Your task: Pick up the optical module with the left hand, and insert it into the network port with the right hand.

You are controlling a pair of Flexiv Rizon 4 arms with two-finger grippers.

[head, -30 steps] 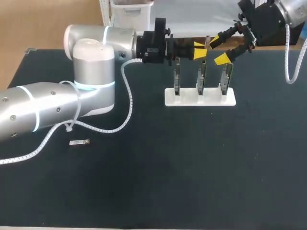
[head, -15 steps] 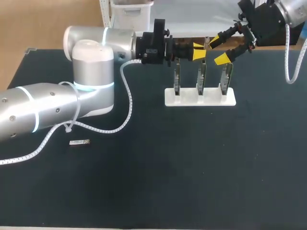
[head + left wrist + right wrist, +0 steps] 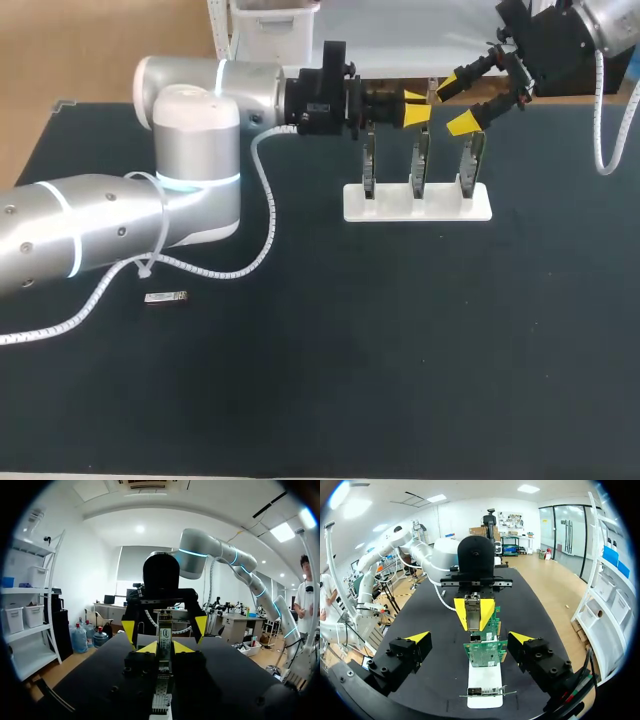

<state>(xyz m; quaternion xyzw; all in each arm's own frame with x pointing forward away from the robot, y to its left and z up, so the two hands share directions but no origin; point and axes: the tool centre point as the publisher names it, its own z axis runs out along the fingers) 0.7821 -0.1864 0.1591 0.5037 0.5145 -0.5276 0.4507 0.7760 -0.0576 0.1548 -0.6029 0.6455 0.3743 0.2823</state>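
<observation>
Optical module (image 3: 472, 611), right wrist view: pinched from both sides between the yellow tips of the left pincer (image 3: 474, 614) and held in the air above the dark surface (image 3: 530, 605).
Right pincer (image 3: 469, 637), same view: spread wide and holding nothing. The green cards (image 3: 486, 652) on a white stand (image 3: 485, 679) lie below the gap, clear of both fingers.
Left wrist view: the left pincer (image 3: 164, 647) clamps the optical module (image 3: 164, 636). The right pincer (image 3: 165, 627) faces it just beyond, spread open.
Head view: the left pincer (image 3: 416, 107) and right pincer (image 3: 455, 106) are near each other above the three upright cards (image 3: 421, 158). The stand (image 3: 417, 202) sits on the surface (image 3: 400, 350). A small silvery part (image 3: 165, 297) lies flat near the left arm (image 3: 190, 170).
</observation>
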